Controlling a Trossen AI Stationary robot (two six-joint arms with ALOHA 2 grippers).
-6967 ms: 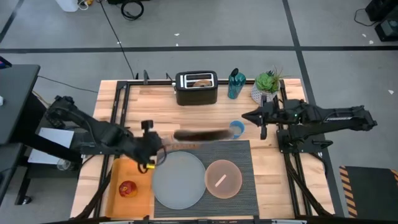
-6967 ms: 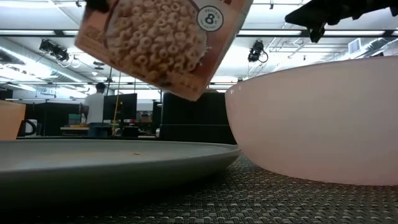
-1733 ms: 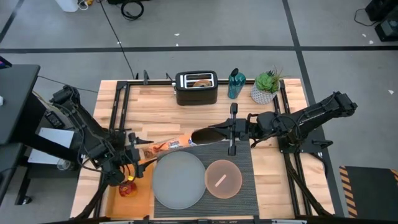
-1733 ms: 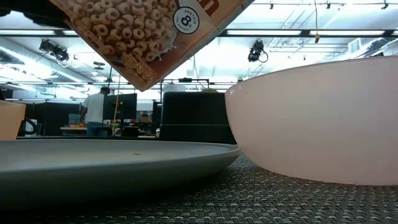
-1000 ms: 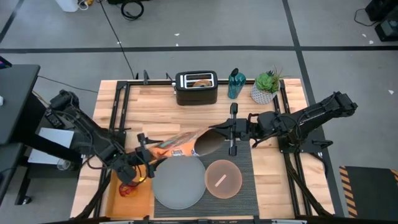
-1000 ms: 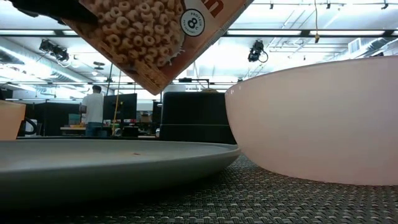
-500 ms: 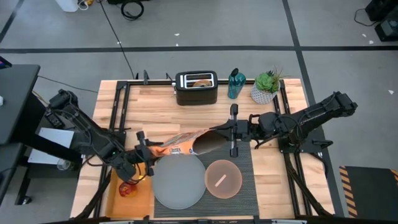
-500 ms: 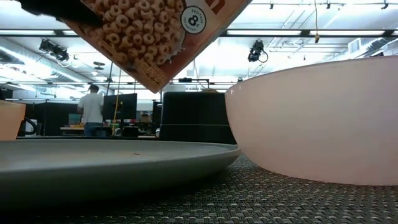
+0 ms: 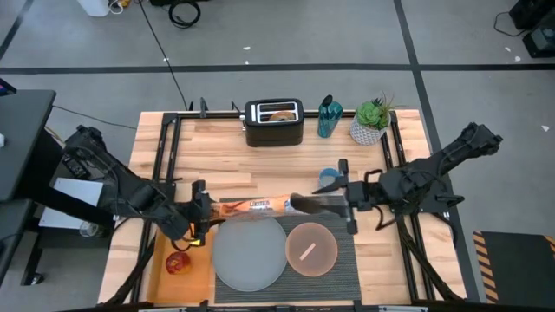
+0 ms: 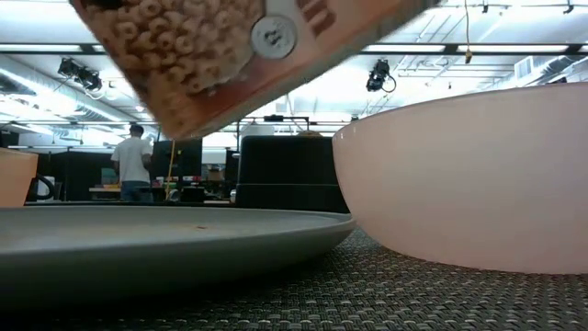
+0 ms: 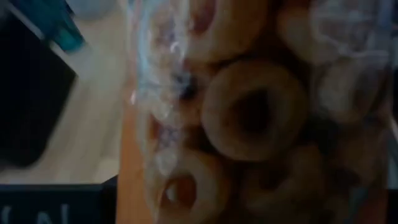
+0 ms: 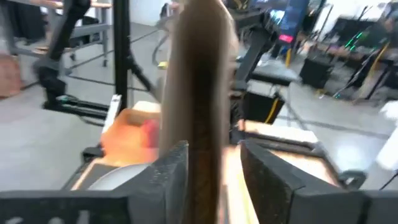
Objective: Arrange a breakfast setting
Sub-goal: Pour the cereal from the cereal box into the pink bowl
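The cereal box [image 9: 269, 205] hangs level in the air over the far edge of the dark ribbed placemat [image 9: 342, 260], between my two grippers. It fills the top of the low view [image 10: 230, 55]. My left gripper [image 9: 201, 212] is at the box's left end. My right gripper [image 9: 343, 204] is opening at its right end. The pale grey plate [image 9: 249, 251] and the pink bowl [image 9: 310, 249] sit on the placemat, with a spoon [image 9: 307, 252] in the bowl. A red apple [image 9: 178, 263] lies on the orange tray [image 9: 199, 273]. The bagel [image 9: 280, 113] sticks out of the black toaster [image 9: 273, 123]. My left gripper holds the box's left end [image 9: 218, 207], coming level from the table's left. The box fills the left wrist view [image 11: 249, 112] and hides the fingers. My right gripper is opening with the box's narrow right end [image 12: 198, 134] between its two fingers [image 12: 171, 177], one at each broad face, level from the table's right. The box is lifted clear.
A small blue cup [image 9: 329, 178] stands just beyond the box's right end. A blue bottle [image 9: 329, 117] and a potted plant [image 9: 373, 117] stand at the far right. In the low view a person [image 10: 133, 165] stands in the room behind the table.
My right gripper has gone toward the table's near edge with the box's right end. The box has swung from slanted to lying left to right and has shifted toward the near edge. My left gripper has gone a little toward the near edge with the box's left end.
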